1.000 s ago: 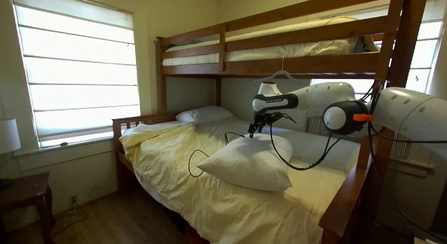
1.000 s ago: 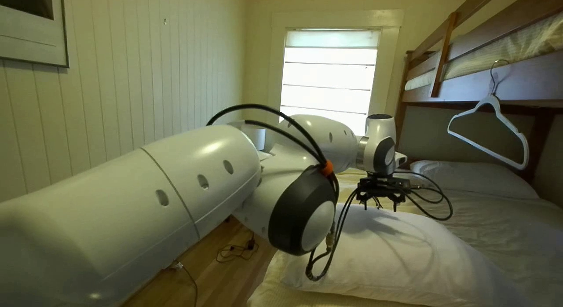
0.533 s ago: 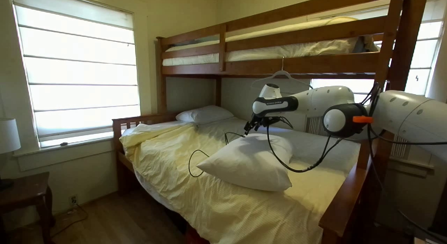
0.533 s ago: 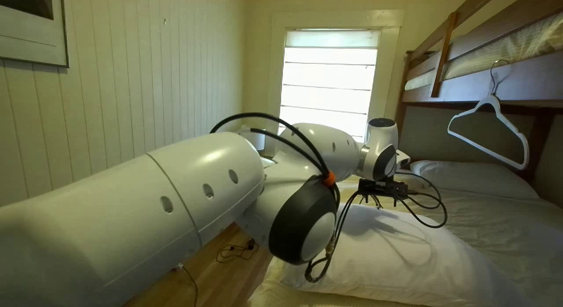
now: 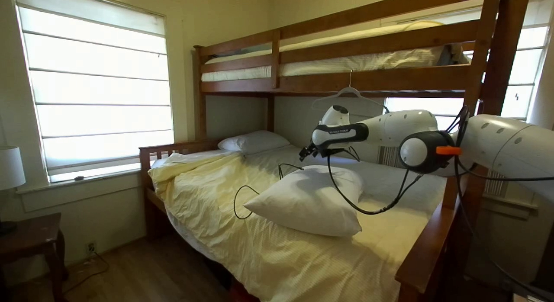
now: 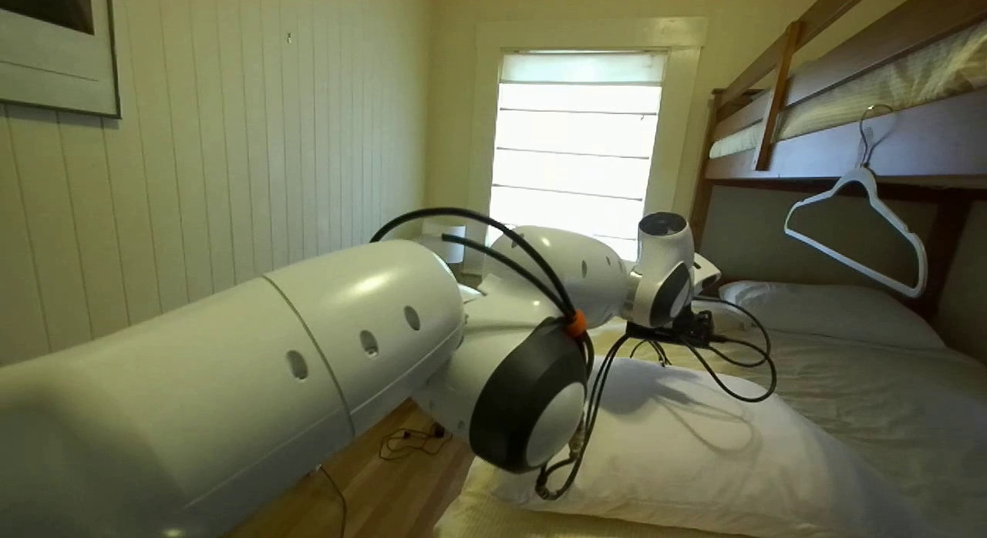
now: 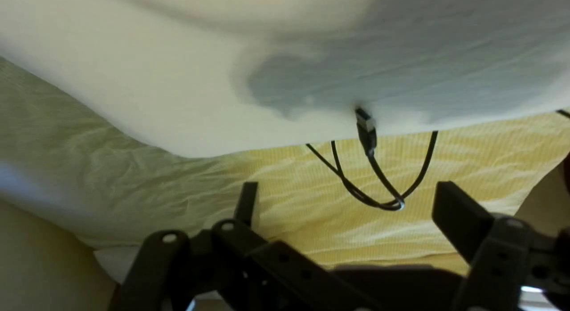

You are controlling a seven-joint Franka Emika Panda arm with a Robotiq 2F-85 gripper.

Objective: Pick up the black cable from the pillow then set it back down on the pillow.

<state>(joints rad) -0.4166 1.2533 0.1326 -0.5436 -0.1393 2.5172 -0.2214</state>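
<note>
Nearest, the black two-fingered gripper (image 7: 346,206) has its fingers (image 7: 461,219) spread and holds nothing. Beyond it, the thin looping black cable (image 7: 368,138) has its plug end on the edge of the plump cream-white cloth pillow (image 5: 307,209). Probably lifting and setting down both remain, though finished work could look the same.

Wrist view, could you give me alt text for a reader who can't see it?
A black cable lies with its metal-tipped end at the edge of a white pillow, its loops showing against yellow bedding beyond. In the foreground, the claw stands open across the bottom of the picture, holding nothing.
</note>
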